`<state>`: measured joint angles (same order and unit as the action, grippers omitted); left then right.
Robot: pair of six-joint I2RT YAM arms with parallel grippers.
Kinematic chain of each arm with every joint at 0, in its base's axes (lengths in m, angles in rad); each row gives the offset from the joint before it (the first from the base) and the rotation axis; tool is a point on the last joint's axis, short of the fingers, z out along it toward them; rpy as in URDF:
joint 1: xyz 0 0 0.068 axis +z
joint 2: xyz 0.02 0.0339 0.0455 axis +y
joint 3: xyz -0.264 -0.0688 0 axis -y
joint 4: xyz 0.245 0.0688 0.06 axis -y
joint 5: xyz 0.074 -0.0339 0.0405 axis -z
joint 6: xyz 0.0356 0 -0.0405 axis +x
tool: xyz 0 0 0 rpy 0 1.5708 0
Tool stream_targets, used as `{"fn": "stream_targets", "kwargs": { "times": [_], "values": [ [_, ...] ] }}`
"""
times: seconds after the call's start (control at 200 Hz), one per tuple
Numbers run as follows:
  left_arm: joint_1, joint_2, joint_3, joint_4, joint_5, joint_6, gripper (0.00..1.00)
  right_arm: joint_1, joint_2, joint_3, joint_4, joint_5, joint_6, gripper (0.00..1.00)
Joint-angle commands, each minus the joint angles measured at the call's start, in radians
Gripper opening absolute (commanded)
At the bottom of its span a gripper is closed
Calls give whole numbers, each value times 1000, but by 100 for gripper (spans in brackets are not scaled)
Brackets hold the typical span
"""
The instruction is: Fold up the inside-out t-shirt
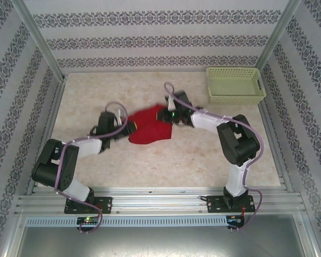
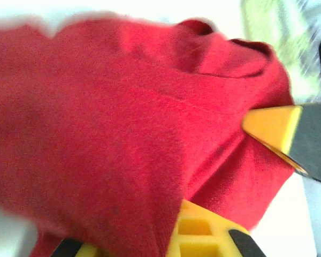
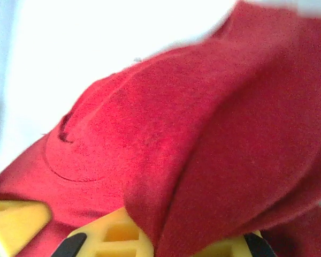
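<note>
The inside-out t-shirt [image 1: 148, 126] is a bright red cloth held up between both grippers over the middle of the table. My left gripper [image 1: 129, 128] is at its left edge and my right gripper [image 1: 169, 115] at its upper right edge. In the left wrist view the red t-shirt [image 2: 112, 118] hangs as a fold down between the yellow fingers [image 2: 203, 230], and the left gripper [image 2: 150, 241] is shut on it. The right wrist view shows a t-shirt [image 3: 166, 134] fold pinched the same way, with the right gripper [image 3: 166, 242] shut on it between its yellow fingers [image 3: 109, 235]. The cloth hides the fingertips.
A pale green lattice basket [image 1: 235, 84] stands at the back right corner. Metal frame rails [image 1: 160, 202] and patterned walls close the table in. Bare tabletop [image 1: 166, 166] lies in front of the shirt. The other arm's yellow fingertip [image 2: 273, 126] juts in beside the cloth.
</note>
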<state>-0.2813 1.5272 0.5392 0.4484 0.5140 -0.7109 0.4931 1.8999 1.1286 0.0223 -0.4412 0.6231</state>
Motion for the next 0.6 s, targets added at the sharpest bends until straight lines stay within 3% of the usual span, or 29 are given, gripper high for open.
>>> {"fn": "stream_targets", "kwargs": {
  "times": [0.0,0.15,0.235,0.34,0.47,0.595],
  "values": [
    [-93,-130,-127,182,-36,-43,4,2,-159,-192,186,36,54,0],
    [-202,-328,-282,75,-142,-73,4,92,-281,-360,154,112,90,0],
    [-210,-466,-345,6,-198,-101,6,117,-338,-408,120,165,103,0],
    [-210,-588,-300,-176,-260,-48,7,112,-381,-408,104,190,103,0],
    [-207,-618,-213,-275,-304,24,9,95,-384,-328,54,186,64,0],
    [-188,-574,-193,-215,-269,30,9,74,-376,-310,131,104,53,0]
  ]
}}
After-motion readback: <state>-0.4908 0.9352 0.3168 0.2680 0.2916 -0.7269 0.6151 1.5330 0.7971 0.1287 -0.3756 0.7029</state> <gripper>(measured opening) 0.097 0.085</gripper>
